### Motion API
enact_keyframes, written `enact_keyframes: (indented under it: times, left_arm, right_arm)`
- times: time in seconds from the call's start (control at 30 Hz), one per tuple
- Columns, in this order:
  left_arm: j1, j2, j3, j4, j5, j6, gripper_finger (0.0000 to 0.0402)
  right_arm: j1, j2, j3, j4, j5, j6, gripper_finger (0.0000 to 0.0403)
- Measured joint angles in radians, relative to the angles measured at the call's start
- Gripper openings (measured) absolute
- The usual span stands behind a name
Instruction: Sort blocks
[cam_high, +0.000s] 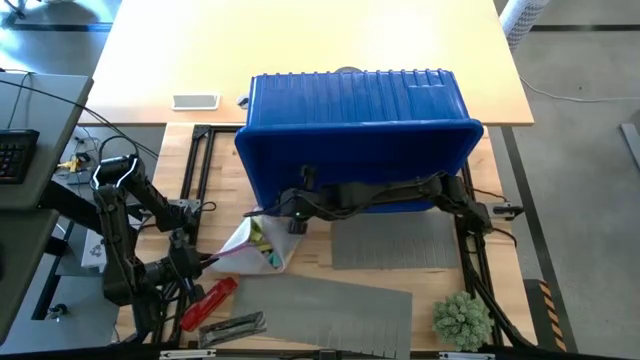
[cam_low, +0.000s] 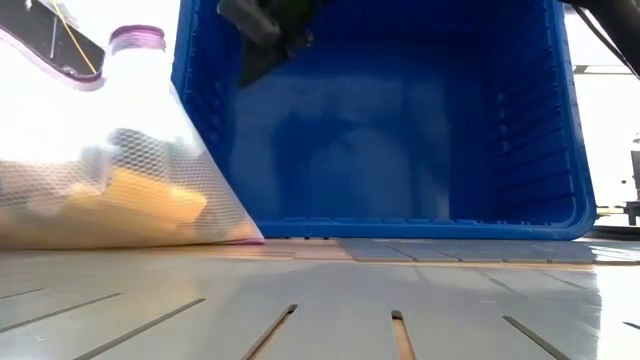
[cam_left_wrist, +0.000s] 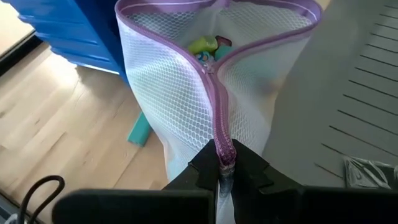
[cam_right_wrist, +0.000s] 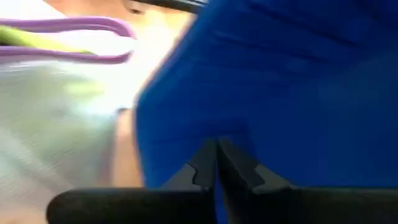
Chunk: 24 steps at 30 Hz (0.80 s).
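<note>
I have the left gripper (cam_left_wrist: 225, 167) pinching the mesh bag's (cam_left_wrist: 180, 93) closed zipper end, right gripper (cam_right_wrist: 216, 163) pressed together by the blue bin (cam_high: 360, 120); unzipping step, next: free the blocks (cam_left_wrist: 205, 45).

Bright, even overhead light in the high view; soft short shadows under the blue bin (cam_high: 360, 130). Low view: strong backlight from the far room, background blown out white, sheen on the near grey mat (cam_low: 320, 300); mesh bag (cam_low: 100, 190) glows, overexposed. Left wrist view crisp, daylight-toned. Right wrist view heavily blurred throughout, edges smeared, the bag washed out.
</note>
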Motion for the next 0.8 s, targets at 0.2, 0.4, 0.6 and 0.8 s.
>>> enact_keyframes:
  times: [0.2, 0.4, 0.6, 0.8]
  left_arm:
    - [-0.005, 0.000, 0.000, -0.004, 0.003, -0.007, 0.0000]
    - [-0.003, 0.000, 0.000, -0.002, -0.003, -0.007, 0.0000]
    - [-0.003, 0.000, 0.000, -0.005, -0.004, -0.007, 0.0000]
    - [-0.002, 0.000, 0.000, -0.003, -0.005, -0.006, 0.0000]
  right_arm:
    - [0.041, -0.008, 0.000, 0.151, -0.337, -0.027, 0.0000]
    - [0.107, 0.018, 0.001, 0.308, -0.453, 0.150, 0.0029]
    - [0.150, 0.070, 0.000, 0.373, -0.265, 0.210, 0.0148]
    - [0.162, 0.101, 0.000, 0.345, -0.070, 0.212, 0.0249]
